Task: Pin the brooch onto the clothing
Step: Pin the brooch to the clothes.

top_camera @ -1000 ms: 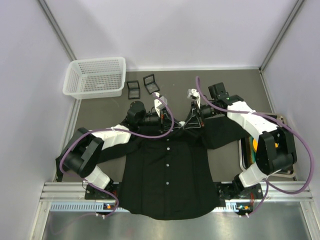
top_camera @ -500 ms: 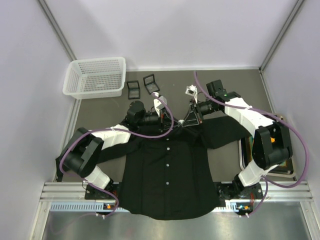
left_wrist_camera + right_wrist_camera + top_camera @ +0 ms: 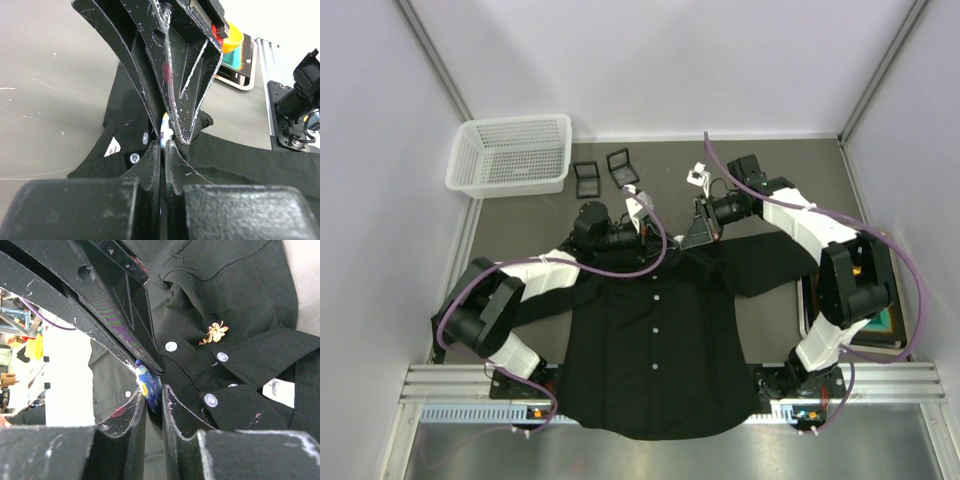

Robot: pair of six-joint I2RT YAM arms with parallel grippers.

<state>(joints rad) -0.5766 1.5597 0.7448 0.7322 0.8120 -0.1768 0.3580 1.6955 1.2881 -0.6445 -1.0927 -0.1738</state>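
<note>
No legible text anywhere. White neck label (image 3: 278, 386) inside shirt (image 3: 655, 340) collar bears cursive script, too small and blurred to read. Left wrist view: same label (image 3: 114, 146) shows only dark mark, unreadable.

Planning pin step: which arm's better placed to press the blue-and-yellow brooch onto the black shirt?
Right, probably: the right end effector is shut on the blue-and-yellow brooch over the black button-up shirt; the left end effector, shut, only reaches it.
</note>
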